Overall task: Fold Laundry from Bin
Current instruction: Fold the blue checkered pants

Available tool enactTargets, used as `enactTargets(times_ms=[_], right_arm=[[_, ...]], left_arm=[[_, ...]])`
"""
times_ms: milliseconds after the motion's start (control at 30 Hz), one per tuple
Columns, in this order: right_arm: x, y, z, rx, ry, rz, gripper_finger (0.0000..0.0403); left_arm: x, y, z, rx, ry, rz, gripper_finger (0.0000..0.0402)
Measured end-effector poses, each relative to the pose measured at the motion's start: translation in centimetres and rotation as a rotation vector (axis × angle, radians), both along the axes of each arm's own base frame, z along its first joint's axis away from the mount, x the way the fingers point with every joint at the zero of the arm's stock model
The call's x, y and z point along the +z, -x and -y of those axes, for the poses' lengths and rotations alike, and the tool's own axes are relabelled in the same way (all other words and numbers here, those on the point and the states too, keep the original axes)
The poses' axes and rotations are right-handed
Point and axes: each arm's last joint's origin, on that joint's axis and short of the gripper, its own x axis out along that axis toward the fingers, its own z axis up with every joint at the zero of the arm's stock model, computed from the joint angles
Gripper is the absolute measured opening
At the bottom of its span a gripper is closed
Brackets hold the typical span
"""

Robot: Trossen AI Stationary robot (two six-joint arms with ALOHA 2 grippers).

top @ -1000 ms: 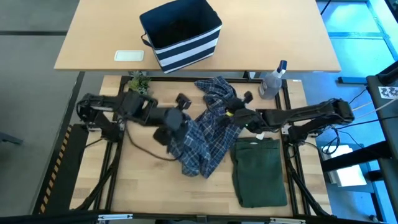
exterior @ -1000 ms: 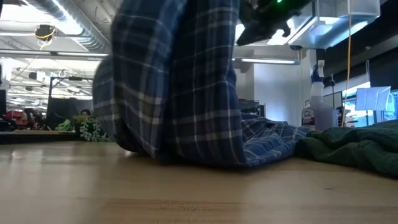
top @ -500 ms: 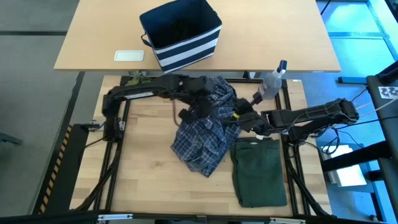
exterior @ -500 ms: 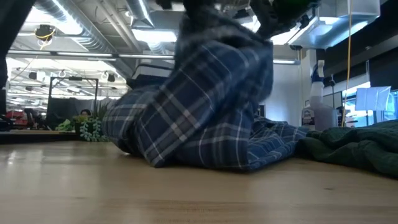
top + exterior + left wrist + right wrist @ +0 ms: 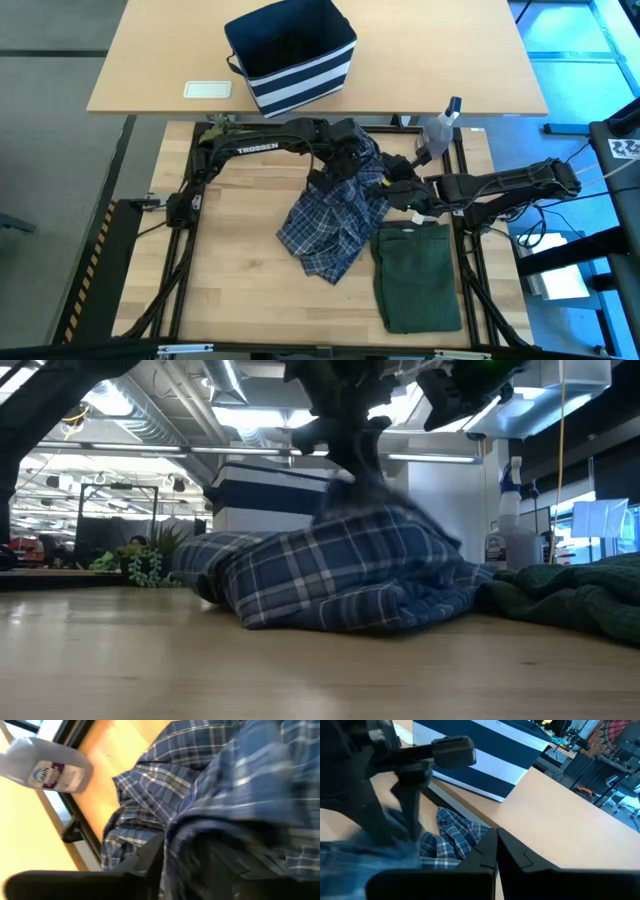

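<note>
Two claws meet over the far edge of the blue-and-white plaid shirt [image 5: 335,212], which lies crumpled mid-tabletop [image 5: 240,270]. The left claw [image 5: 345,160] hangs above the cloth, and I cannot tell whether it is parted or gripping. The right claw [image 5: 392,188] is closed, at the shirt's right edge. A folded dark olive-green garment [image 5: 417,275] lies just beside the shirt. Beyond, the striped bin [image 5: 292,55] stands near a spray bottle [image 5: 438,130].
</note>
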Motion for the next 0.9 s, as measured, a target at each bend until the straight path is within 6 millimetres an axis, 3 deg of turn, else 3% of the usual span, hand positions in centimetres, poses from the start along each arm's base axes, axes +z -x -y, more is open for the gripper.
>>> enactTargets(times_ms=[167,267,400,533,733,900], right_arm=[[0.0,0.2,0.0,-0.005,-0.005,-0.006,0.0005],[-0.1,0.3,0.0,-0.005,-0.004,-0.012,0.0005],[-0.1,0.3,0.0,0.007,-0.014,-0.022,0.0005],[-0.5,-0.1,-0.3,0.137,-0.137,-0.041,0.0005],[-2.8,-2.5,-1.2,0.287,-0.278,-0.100,0.0005],[-6.0,-5.1,-1.8,0.368,-0.321,-0.200,0.0005]], left_arm=[[0.8,0.0,-0.8,0.038,-0.093,0.036,0.0168],[2.3,0.9,-0.9,0.101,-0.114,0.020,0.0181],[4.4,3.5,-0.1,0.194,-0.004,-0.051,0.0181],[5.4,5.8,1.3,0.268,0.172,-0.110,0.0165],[3.4,8.2,3.8,0.260,0.173,-0.130,0.0125],[0.8,12.0,4.8,0.349,0.197,-0.011,0.0083]])
